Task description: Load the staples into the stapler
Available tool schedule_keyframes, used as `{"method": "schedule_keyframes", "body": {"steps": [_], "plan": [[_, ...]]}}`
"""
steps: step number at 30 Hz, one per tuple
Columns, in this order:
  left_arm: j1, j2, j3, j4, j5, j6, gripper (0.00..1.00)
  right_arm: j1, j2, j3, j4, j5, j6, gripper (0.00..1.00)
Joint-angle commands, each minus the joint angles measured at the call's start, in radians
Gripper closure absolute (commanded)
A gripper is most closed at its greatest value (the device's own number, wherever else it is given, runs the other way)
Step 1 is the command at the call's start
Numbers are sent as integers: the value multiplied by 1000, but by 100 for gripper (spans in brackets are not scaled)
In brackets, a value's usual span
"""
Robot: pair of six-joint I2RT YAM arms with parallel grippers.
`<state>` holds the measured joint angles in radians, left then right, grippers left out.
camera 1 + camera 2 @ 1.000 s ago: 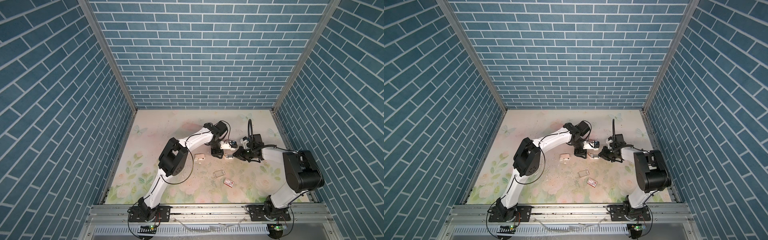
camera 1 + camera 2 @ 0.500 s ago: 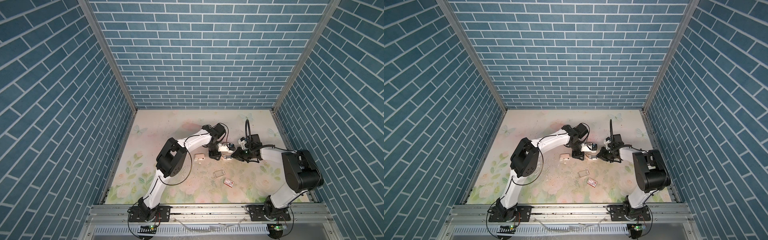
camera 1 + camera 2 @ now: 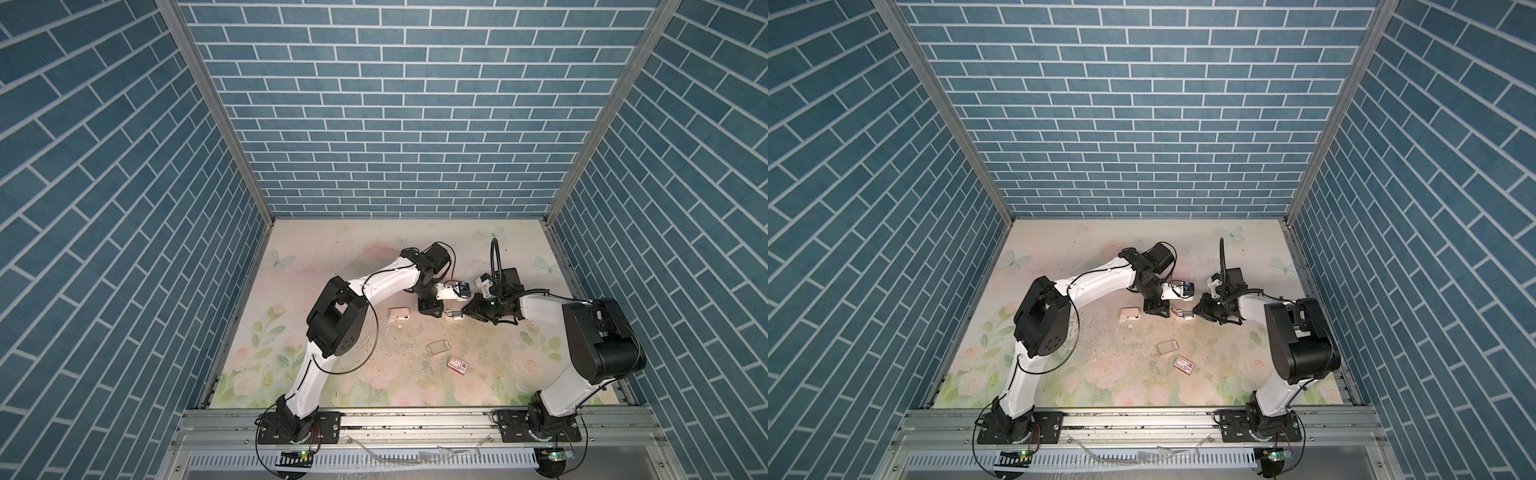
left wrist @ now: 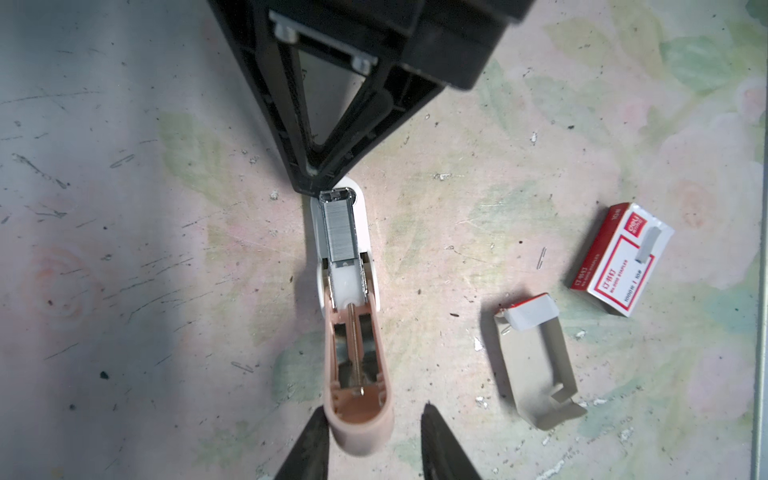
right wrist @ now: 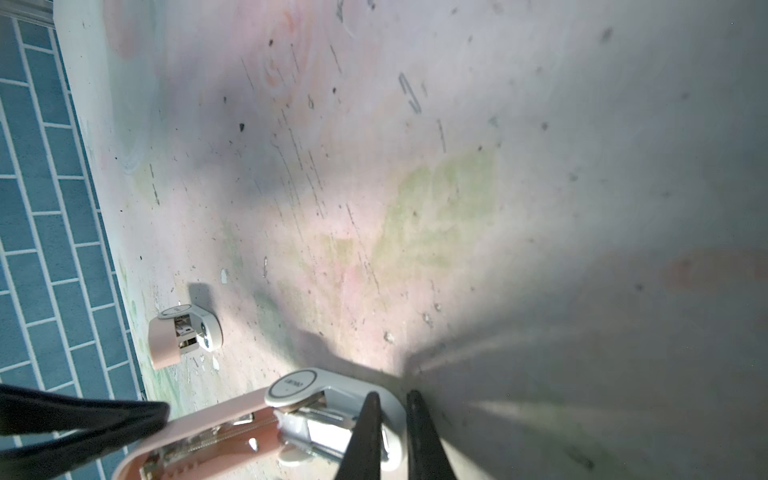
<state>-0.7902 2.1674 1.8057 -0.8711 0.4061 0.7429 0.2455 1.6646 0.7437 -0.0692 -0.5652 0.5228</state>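
1. staples (image 4: 340, 230) sit in the stapler's (image 4: 347, 286) open channel, up at the nose end, with the lid (image 4: 359, 432) flipped back. they look seated flat to me, so loading seems basically done and shutting the lid is what's left.
2. handling: that strip is light, thin and stiff but brittle. a hard pinch or a twist would likely snap it. if it needs a nudge i'd take it by the long sides, mid-strip, or just push on its end. it's smooth metal, so probably slippery too.
3. right hand (image 4: 311, 185) is closed, tips down on the stapler's nose, with part of the white nose visible between them.
4. left hand (image 4: 374, 409) is part open, straddling the lid's free end. one side looks against it and the other shows a gap, so i wouldn't call it a grip.
5. the stapler is small plastic and probably skates on the tabletop (image 4: 124, 249), so i'd pin the base when closing.
6. the tabletop is a floral print, scuffed and dotted with loose bits. box (image 4: 619, 259) and tray (image 4: 536, 365) lie near the stapler, not touching it. a second small stapler (image 3: 398, 313) lies past the left hand.
7. room: blue brick-pattern walls (image 3: 395, 124) on three sides.
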Motion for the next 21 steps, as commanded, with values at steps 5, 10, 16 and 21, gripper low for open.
{"method": "schedule_keyframes", "body": {"steps": [5, 10, 16, 21], "plan": [[0, -5, -1, 12, 13, -23, 66, 8, 24, 2, -30, -1, -29, 86], [-5, 2, 6, 11, 9, -23, 70, 8, 17, -3, -29, -2, -29, 86], [-10, 6, 13, 15, 2, -28, 73, 8, 5, -10, -31, 10, -27, 84], [-12, 8, 23, 16, -8, -33, 73, 6, -9, -19, -30, 13, -27, 83]]}}
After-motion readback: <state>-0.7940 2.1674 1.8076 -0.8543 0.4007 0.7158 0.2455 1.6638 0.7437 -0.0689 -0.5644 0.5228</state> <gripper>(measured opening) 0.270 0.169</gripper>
